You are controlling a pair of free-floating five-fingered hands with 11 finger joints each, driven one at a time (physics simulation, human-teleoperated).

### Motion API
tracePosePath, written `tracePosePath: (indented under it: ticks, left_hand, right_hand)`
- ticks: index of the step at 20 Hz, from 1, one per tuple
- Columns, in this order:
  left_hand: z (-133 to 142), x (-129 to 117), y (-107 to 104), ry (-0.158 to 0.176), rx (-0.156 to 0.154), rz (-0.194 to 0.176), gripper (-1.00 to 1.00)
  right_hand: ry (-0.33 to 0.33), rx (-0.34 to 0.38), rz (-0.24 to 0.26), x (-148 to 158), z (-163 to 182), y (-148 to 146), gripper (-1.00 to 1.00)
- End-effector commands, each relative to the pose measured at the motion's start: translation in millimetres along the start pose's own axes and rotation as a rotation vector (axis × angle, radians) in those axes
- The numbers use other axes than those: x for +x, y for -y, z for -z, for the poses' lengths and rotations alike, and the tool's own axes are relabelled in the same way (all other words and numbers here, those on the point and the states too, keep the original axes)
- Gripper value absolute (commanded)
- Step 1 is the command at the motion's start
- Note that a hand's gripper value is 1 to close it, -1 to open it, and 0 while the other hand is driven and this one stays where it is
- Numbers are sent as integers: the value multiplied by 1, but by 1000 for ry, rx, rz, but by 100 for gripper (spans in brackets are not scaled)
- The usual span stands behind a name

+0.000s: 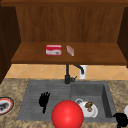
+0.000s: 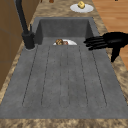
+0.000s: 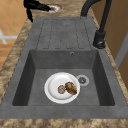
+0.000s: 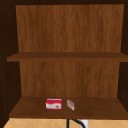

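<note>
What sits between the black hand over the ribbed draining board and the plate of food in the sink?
In the front view, a red ball lies between the left hand and the plate.

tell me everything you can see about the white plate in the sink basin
The white plate is round, glossy, ceramic-looking, and lies flat on the floor of the sink basin, beside the drain. It carries two brown food pieces right of its center. Neither hand touches it; the front view shows a red ball partly covering it.
</note>
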Motion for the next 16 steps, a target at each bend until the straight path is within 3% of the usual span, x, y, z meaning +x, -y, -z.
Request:
tracePosePath:
  ticks: [1, 6, 8, 13, 16]
  left_hand:
    - [-9, 24, 1, 2, 50, 75, -100]
    - [-9, 58, 0, 0, 31, 126, -100]
    - [-9, 78, 3, -1, 2, 93, -100]
    - [-9, 112, 4, -1, 4, 51, -100]
    - [-10, 129, 5, 16, 2, 66, -100]
  right_hand:
    - [0, 0, 0, 0, 0, 0, 0]
    - [0, 0, 0, 0, 0, 0, 0]
    - [0, 0, 0, 0, 0, 0, 0]
    - [0, 0, 0, 0, 0, 0, 0]
    - [0, 0, 0, 0, 0, 0, 0]
